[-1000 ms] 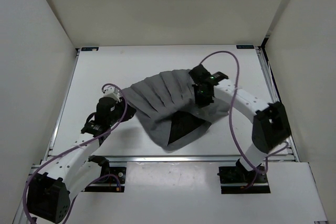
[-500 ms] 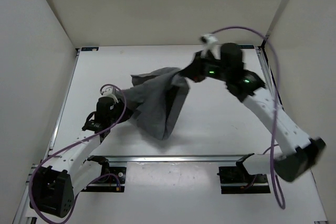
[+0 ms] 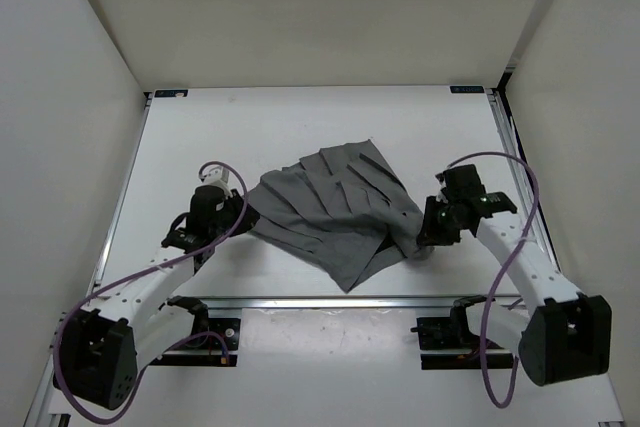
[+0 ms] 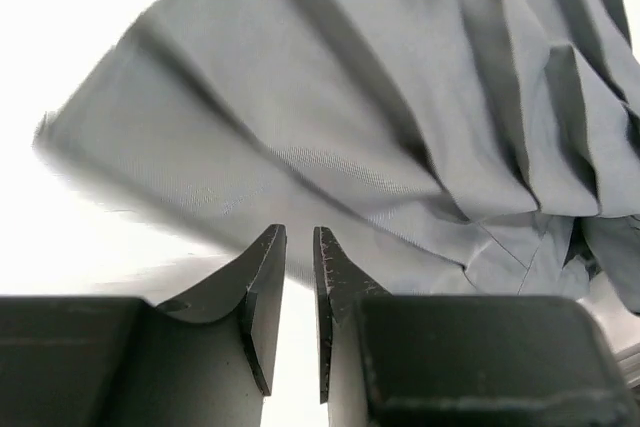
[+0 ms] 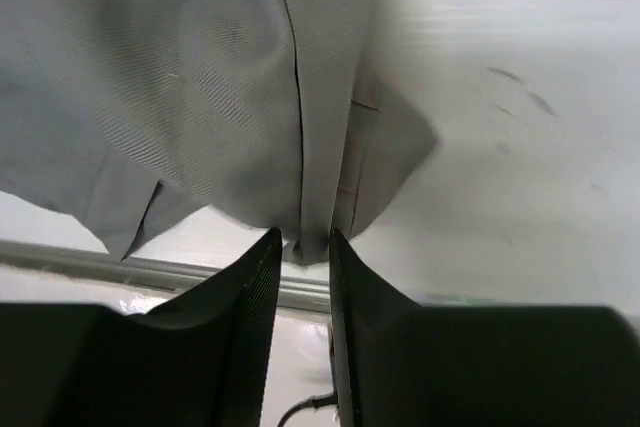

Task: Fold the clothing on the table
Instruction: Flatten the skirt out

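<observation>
The clothing (image 3: 335, 212), grey and pleated, lies spread across the middle of the white table (image 3: 250, 127). My left gripper (image 3: 245, 215) sits low at its left edge. In the left wrist view the left gripper (image 4: 297, 235) has a narrow gap with bare table showing through, and the clothing (image 4: 400, 97) lies just past the tips. My right gripper (image 3: 425, 237) is at the garment's near right corner. In the right wrist view the right gripper (image 5: 303, 237) stands slightly apart, and a folded corner of the clothing (image 5: 200, 77) lies between the tips.
White walls close in the table on three sides. A silver rail (image 3: 330, 299) runs along the near edge, also seen as the rail (image 5: 100, 262) below the cloth. Black marks (image 3: 172, 93) sit at the far corners. Purple cables loop off both arms.
The right arm lifted the clothing, swung it right and came down at the near right. The cloth went from bunched to spread flat. The right jaws parted; the left jaws narrowed a little.
</observation>
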